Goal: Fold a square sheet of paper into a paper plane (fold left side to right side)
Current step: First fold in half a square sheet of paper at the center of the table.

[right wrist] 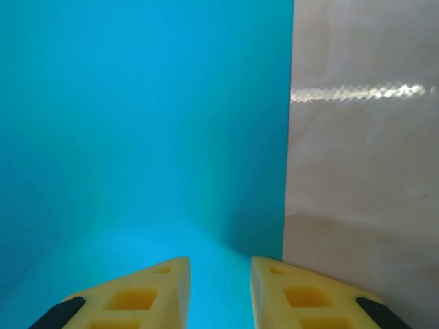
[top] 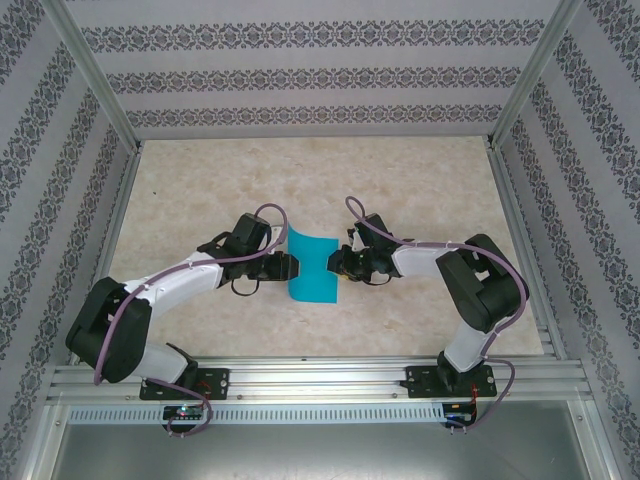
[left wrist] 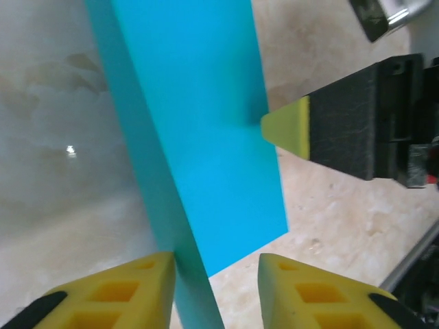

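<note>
Top external: teal square sheet of paper (top: 312, 272) near the middle of the tabletop (top: 420, 180), between the two arm tips, looking narrower than square and slightly waisted from up here. Left fingers (top: 286, 266) at its left edge, right fingers (top: 340, 262) at its right edge, both low over the surface. Too small at this range to judge either opening. Left wrist: left fingers (left wrist: 130, 298) parted, with a clear gap. A darker teal band along the sheet's (left wrist: 199, 103) near edge runs down into that gap, hard against the left-hand finger and clear of the other, so spread and not pinching. Broad teal face beyond, ending in a sharp lower corner over marbled tabletop (left wrist: 343, 219). Yellow tip of the right fingers (left wrist: 288, 127) coming in from the right, touching the sheet's far edge about halfway along. Right wrist: right fingers (right wrist: 144, 295) a little apart, a narrow gap with teal showing through it. Cannot tell whether any paper sits between the pads or only beneath them. Sheet (right wrist: 137, 123) across the left two thirds, with a straight edge running top to bottom. Bare glossy tabletop (right wrist: 357, 171) to the right of that edge.
</note>
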